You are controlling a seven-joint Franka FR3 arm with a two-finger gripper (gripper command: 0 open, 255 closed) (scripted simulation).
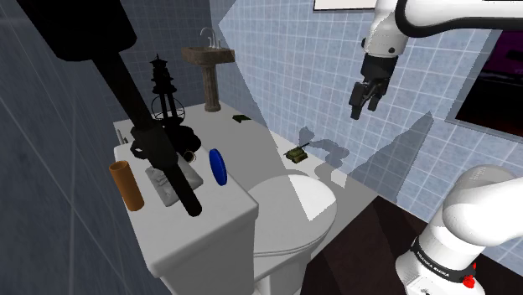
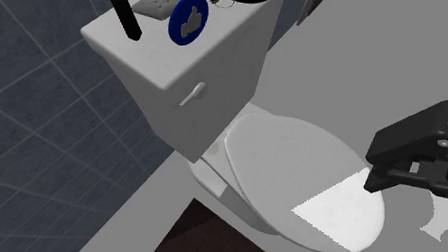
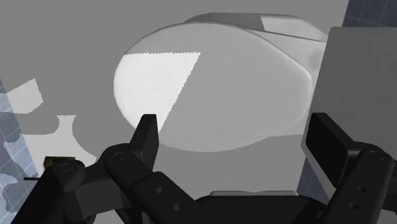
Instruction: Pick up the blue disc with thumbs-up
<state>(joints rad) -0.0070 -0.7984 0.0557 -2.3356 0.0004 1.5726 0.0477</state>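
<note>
Blue tiled walls (image 1: 277, 59) close in a bathroom with a grey floor (image 2: 329, 81). On it stands a white toilet (image 1: 209, 243) with its lid (image 1: 297, 201) down and a patch of bright light across the lid. The white arm (image 1: 436, 21) reaches in high from the shoulder view's right. Its black gripper (image 1: 365, 105) hangs in the air in front of the tiled wall, well apart from the toilet tank. In the wrist view the gripper (image 3: 235, 137) looks down on the closed lid, and its fingers stand wide apart with nothing between them. From the second exterior view the gripper (image 2: 380, 167) shows at the right, beyond the toilet lid.

A brown pedestal sink (image 1: 209, 67) stands against the far wall. A long black pole (image 1: 142, 109) slants across the tank top, and a black tower-shaped ornament (image 1: 165, 96) rises behind it. A brown cylinder (image 1: 127, 184) stands upright on the tank's outer corner, beside a flat grey slab (image 1: 163, 184).

The blue disc (image 1: 218, 168) stands on its edge on the tank top, just beside the slab, near the edge that faces the seat. Its white thumbs-up face (image 2: 191, 19) shows in the second exterior view. A small green toy tank (image 1: 296, 155) sits on the floor past the toilet.
</note>
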